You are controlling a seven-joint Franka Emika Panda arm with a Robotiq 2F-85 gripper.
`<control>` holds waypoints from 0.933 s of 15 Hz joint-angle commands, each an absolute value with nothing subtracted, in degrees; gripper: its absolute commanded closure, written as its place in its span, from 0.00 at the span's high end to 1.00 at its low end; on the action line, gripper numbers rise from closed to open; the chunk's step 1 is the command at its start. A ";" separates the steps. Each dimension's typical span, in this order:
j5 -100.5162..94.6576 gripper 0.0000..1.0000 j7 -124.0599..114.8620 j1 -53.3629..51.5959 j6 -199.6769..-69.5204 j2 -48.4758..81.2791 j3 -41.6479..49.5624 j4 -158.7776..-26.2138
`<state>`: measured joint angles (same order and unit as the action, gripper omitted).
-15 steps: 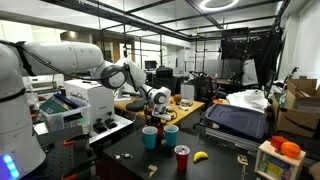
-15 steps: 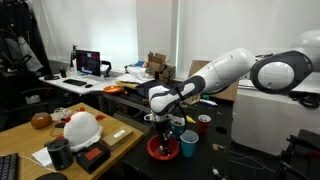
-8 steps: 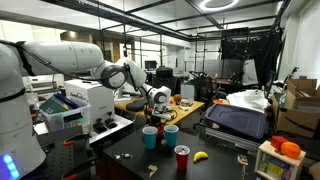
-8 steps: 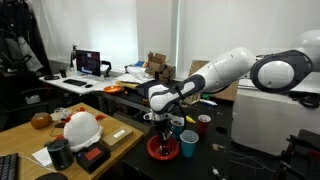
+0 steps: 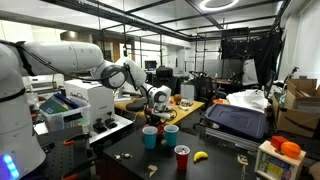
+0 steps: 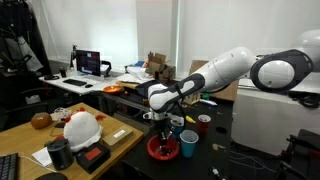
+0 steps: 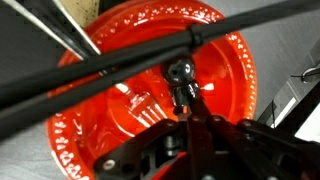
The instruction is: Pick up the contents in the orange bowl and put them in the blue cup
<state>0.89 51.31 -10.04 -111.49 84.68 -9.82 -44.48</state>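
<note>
A cluttered lab: a round ceiling light (image 5: 215,4), black overhead framing (image 5: 150,12), a white wall (image 6: 110,30), a wooden desk (image 6: 22,138) and a lit monitor (image 6: 88,62).

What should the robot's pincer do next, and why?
Probably open its fingers. In the wrist view the pincer looks shut just short of the small dark thing inside the orange bowl. The blue cup stands right beside the bowl, so the piece likely has to rise clear of the bowl's rim before it moves over to the cup.
</note>
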 commanded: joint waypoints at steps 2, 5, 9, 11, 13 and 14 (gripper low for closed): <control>0.63 0.27 48.42 -10.59 -108.96 83.26 -9.12 -45.11; 0.78 0.47 48.59 -10.22 -108.28 83.32 -9.21 -45.54; 0.92 0.78 49.94 -9.59 -109.40 83.70 -9.48 -45.87; 0.66 0.93 50.36 -9.44 -109.12 84.57 -9.77 -44.61; 0.54 1.00 50.94 -9.29 -109.84 84.66 -9.66 -44.97; 0.45 1.00 51.18 -9.23 -110.14 84.72 -9.59 -45.05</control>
<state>0.83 50.26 -9.61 -109.71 84.72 -9.53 -44.76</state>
